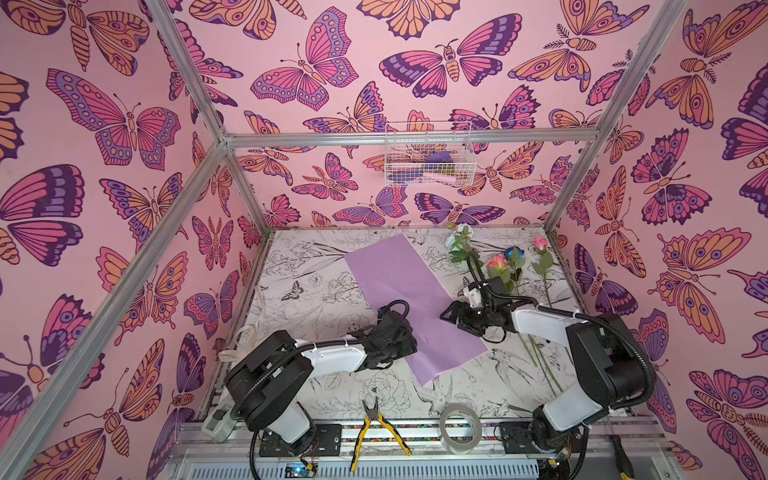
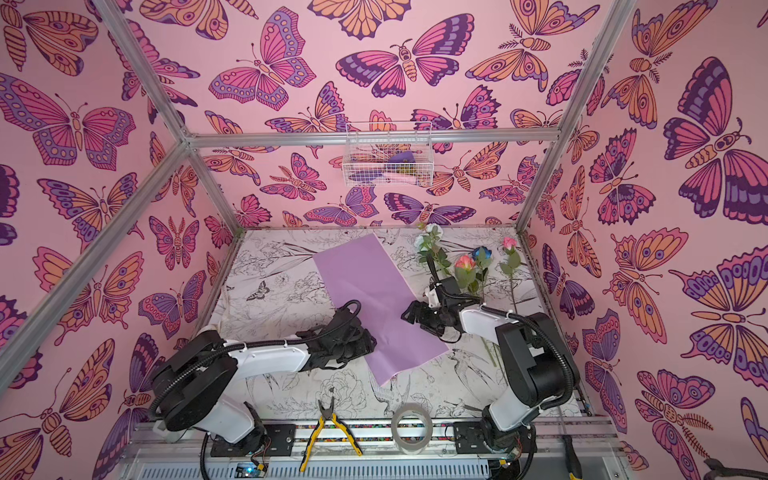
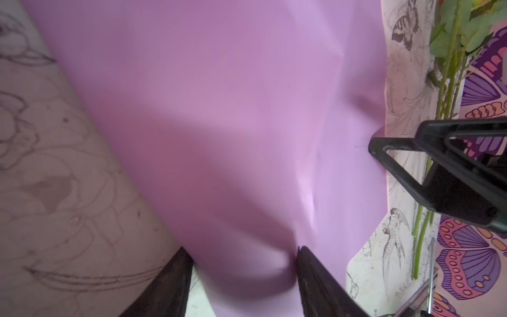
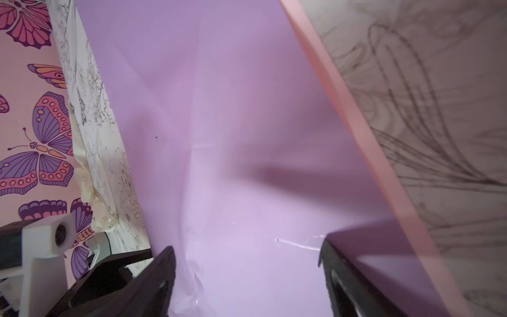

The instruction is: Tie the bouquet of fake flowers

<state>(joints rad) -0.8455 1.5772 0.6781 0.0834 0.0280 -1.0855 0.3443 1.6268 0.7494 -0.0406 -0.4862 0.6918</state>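
Cream ribbon [image 4: 93,203]: table's left edge, loose, part hidden by the arm.
Left gripper [image 3: 244,260]: jaws apart, a pucker of the lilac paper [image 1: 399,291] bulging between them at its near edge.
Paper: flat, diagonal, mid-table.
Right gripper [image 1: 446,316]: jaws wide over the opposite edge, holding nothing.
Fake flowers [image 1: 498,266]: loose at right, off the paper — no bouquet yet.
Risk: a pinch may crease or drag the sheet.
Unclear — lower stems under the right arm; left fingertip contact.

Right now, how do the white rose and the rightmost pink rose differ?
The white rose has a white head, the pink rose a pink one. The white rose lies nearest the lilac paper, the pink rose farthest from it. Both lie off the paper, heads toward the rear.
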